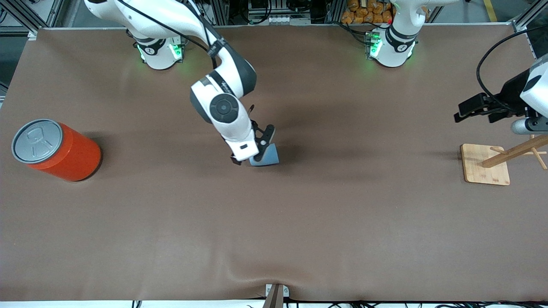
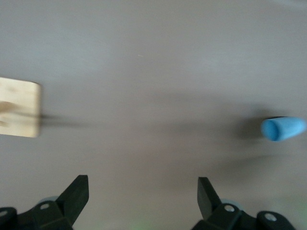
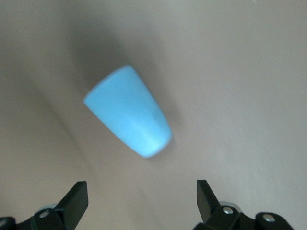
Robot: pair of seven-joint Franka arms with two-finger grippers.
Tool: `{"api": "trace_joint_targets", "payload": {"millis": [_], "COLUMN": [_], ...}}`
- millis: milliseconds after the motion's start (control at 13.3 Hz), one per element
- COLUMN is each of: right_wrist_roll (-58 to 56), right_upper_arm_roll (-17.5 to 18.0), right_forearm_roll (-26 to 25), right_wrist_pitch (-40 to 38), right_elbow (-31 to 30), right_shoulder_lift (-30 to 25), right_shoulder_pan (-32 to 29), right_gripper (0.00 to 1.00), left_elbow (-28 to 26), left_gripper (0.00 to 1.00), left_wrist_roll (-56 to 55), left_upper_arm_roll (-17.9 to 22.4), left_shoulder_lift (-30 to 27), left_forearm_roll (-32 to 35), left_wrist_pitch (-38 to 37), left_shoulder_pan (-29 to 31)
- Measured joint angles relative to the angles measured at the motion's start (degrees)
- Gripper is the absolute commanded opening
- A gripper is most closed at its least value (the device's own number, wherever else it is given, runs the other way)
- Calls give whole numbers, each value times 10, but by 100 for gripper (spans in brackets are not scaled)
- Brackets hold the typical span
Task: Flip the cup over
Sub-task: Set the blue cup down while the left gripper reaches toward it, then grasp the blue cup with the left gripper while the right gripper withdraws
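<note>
The small light-blue cup point(image 1: 266, 156) lies on its side near the middle of the table on the cloth. In the right wrist view the cup point(image 3: 128, 111) lies just ahead of the fingertips, not between them. My right gripper point(image 1: 252, 147) hangs open close over the cup, on the side toward the right arm's end, and holds nothing. My left gripper point(image 1: 473, 113) waits open and empty in the air at the left arm's end of the table. The left wrist view shows the cup point(image 2: 283, 129) far off.
A big orange can point(image 1: 55, 149) with a grey pull-tab lid stands at the right arm's end of the table. A wooden rack on a square base point(image 1: 479, 171) stands at the left arm's end, under the left gripper, and its base point(image 2: 19, 108) shows in the left wrist view.
</note>
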Motion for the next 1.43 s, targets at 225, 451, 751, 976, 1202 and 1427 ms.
{"api": "trace_joint_targets", "payload": {"millis": [225, 451, 751, 976, 1202, 1427], "right_wrist_roll": [73, 104, 159, 257, 349, 378], "right_upper_arm_roll": [-3, -18, -86, -96, -95, -99], "right_forearm_roll": [-1, -2, -2, -43, -59, -64], "right_wrist_pitch": [-40, -53, -48, -48, -47, -50], "right_elbow": [0, -2, -6, -18, -27, -56], "right_shoulder_lift": [-22, -30, -30, -31, -45, -87], "right_shoulder_pan": [-52, -104, -118, -116, -102, -114], "right_gripper": [100, 100, 100, 100, 100, 100], "left_elbow": [-25, -83, -143, -195, -233, -238], "left_gripper": [100, 100, 100, 100, 100, 100], "left_wrist_roll": [-34, -42, -125, -142, -138, -83], "left_upper_arm_roll": [-1, -7, -46, -96, -146, -176], "left_shoulder_lift": [24, 45, 47, 47, 60, 99], "left_forearm_roll": [-114, -215, -307, -352, -384, -408], "left_wrist_pitch": [14, 78, 175, 279, 352, 385], "left_shoulder_pan": [-2, -16, -49, -57, -58, -62]}}
